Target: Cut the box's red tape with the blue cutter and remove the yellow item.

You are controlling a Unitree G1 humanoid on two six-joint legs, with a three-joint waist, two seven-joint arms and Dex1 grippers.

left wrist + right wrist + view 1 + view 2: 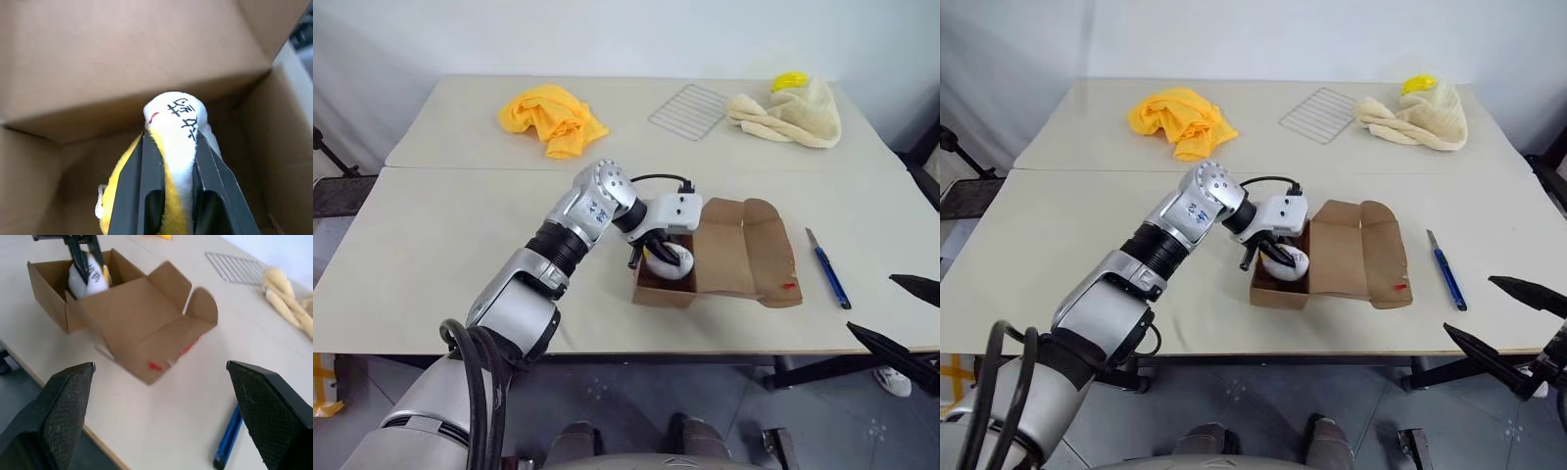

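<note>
**Left gripper clamped on the yellow-and-white item inside the open box**

We see the left gripper (658,257) reaching into the box (724,262) at the centre of the frame, its two black fingers (146,191) pressed against either side of the yellow item (176,147), a soft white and yellow piece with black marks on its white end. In the left wrist view the item sits squeezed between the fingers, with brown cardboard walls all around it. The box lies open on the table (440,245), its lid flap folded out flat to the right, and a bit of the red tape (787,286) shows at the flap's lower right edge. Just right of the flap, apart from it, the blue cutter (828,270) lies on the table. Our right gripper (161,416) hangs at the lower right of the frame, off the table edge, its fingers spread wide and holding nothing. At the top of the frame lie an orange cloth (552,117), a wire rack (689,110) and a cream towel (793,116).
</note>
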